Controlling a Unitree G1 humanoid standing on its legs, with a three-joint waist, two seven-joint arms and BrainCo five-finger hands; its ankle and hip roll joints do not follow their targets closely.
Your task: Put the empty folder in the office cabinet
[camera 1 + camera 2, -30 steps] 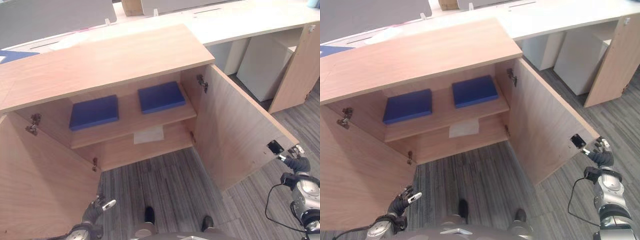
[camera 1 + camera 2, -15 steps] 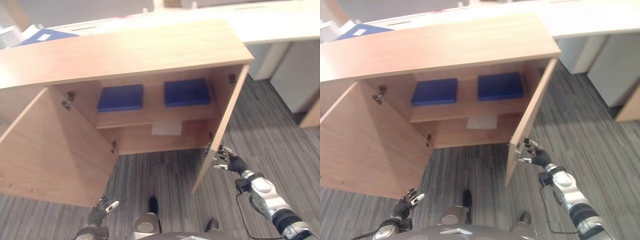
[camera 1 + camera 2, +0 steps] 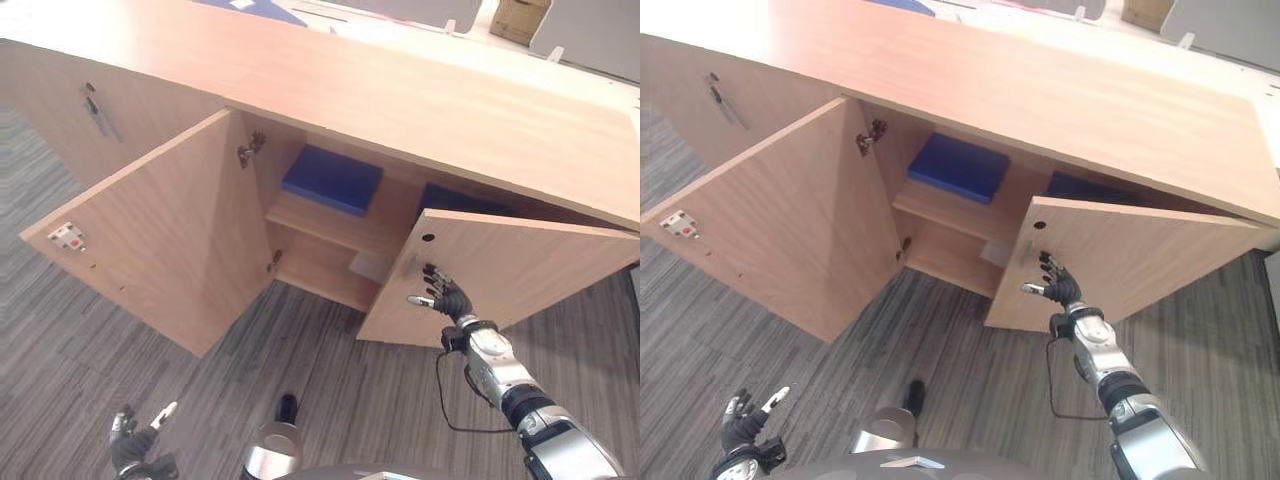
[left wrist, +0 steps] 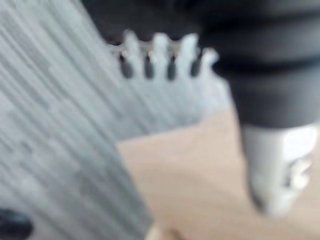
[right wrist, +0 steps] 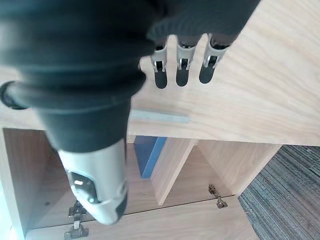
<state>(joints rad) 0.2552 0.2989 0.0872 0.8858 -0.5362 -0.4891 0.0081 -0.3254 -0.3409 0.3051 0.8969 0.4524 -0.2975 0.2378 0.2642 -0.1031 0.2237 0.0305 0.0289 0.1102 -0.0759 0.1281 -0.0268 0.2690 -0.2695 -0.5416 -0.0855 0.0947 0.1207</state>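
The wooden office cabinet (image 3: 420,105) stands with its left door (image 3: 160,235) swung wide and its right door (image 3: 525,270) partly closed. On the upper shelf lies one blue folder (image 3: 333,178). A second blue folder (image 3: 452,199) shows half hidden behind the right door. My right hand (image 3: 447,299) is open, its straight fingers (image 5: 181,71) against the outer face of the right door near its free edge and metal handle (image 5: 159,116). My left hand (image 3: 135,446) hangs low over the carpet, open and holding nothing.
A white sheet (image 3: 372,266) lies on the lower shelf. A neighbouring cabinet front with a metal handle (image 3: 96,108) is at the far left. Grey striped carpet (image 3: 300,350) spreads in front of the cabinet. A cardboard box (image 3: 520,18) stands beyond the top.
The camera has swung to the left. The right door has turned further towards closed with my right hand against it, now covering part of the right-hand folder. My left hand stays low.
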